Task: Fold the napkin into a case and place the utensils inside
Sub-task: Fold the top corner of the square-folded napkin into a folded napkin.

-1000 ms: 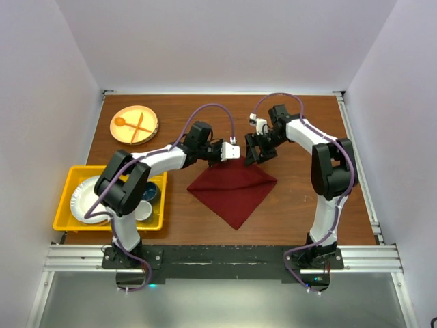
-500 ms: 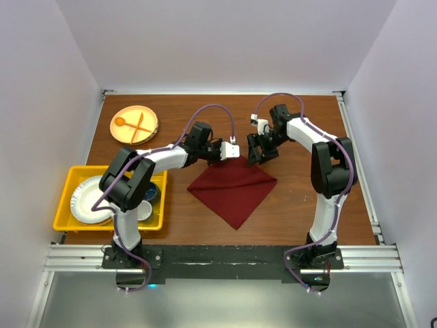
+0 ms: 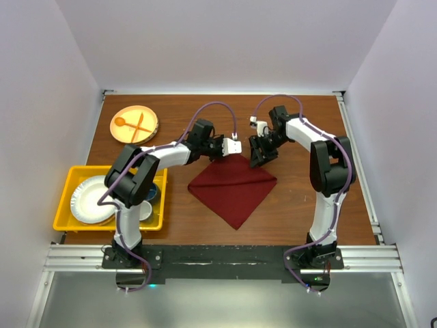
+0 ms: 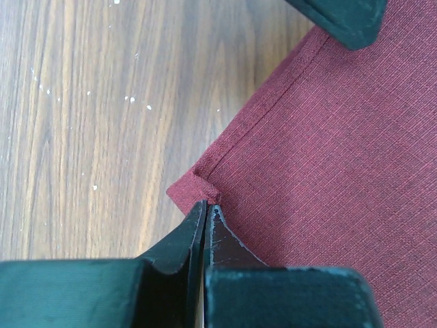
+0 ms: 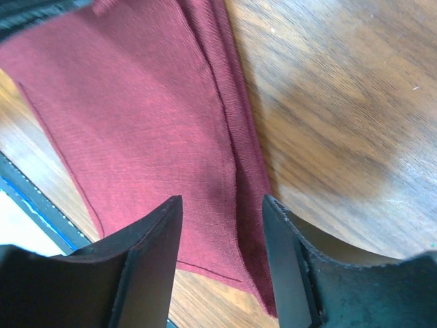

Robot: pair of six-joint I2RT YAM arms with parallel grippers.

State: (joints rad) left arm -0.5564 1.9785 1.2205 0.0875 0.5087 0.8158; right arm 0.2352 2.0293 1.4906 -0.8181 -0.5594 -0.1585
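both grippers at the far corner of the napkin

top view: the napkin [image 3: 233, 188], a dark red cloth, lies as a diamond on the middle of the wooden table [image 3: 307, 198], one corner pointing away from the arm bases. the left gripper [image 3: 235, 154] reaches in from the left and meets that far corner. the right gripper [image 3: 255, 160] sits just beside it, over the cloth's far right edge.

left wrist view: the left gripper's fingers [image 4: 179, 240] are pressed together with no gap, and their tips pinch the stitched hem right at the corner of the napkin, where the cloth puckers a little. bare wood lies to the left of the corner.

right wrist view: the right gripper's fingers [image 5: 147, 236] stand well apart and hold nothing. they straddle the napkin's edge, where two hems lie one beside the other; whether the tips touch the cloth cannot be told.

left side of the table: an orange plate [image 3: 147, 116] carries an orange spoon [image 3: 121, 122] and an orange fork [image 3: 141, 123]. nearer the bases, a yellow tray [image 3: 82, 170] holds white plates [image 3: 85, 201]. both are well apart from the napkin.
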